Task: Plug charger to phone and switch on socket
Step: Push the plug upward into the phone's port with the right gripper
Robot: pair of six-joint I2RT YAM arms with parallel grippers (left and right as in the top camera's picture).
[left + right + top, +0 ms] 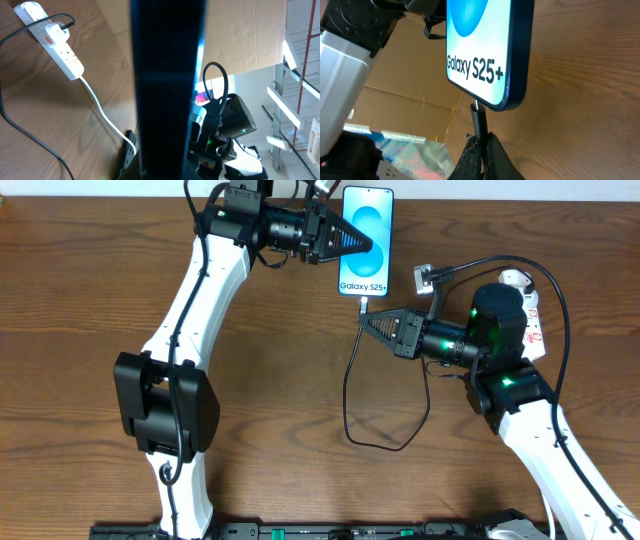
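Note:
The phone [367, 240] with its blue screen and "Galaxy S25+" text is held up above the table's far middle. My left gripper [368, 246] is shut on it from the left side; in the left wrist view the phone [167, 90] is a dark band filling the middle. My right gripper [365, 322] is shut on the charger plug [363, 304], whose tip meets the phone's bottom edge. In the right wrist view the plug [479, 120] stands in the phone's [485, 55] bottom port. The black cable [350, 405] loops across the table. The white socket strip [531, 310] lies at the far right, seen also in the left wrist view [55, 42].
A white plug [60, 25] sits in the strip, and the strip's white cord [102, 112] runs toward the table edge. My right arm's small grey wrist camera is near the phone's right. Cardboard backs the table.

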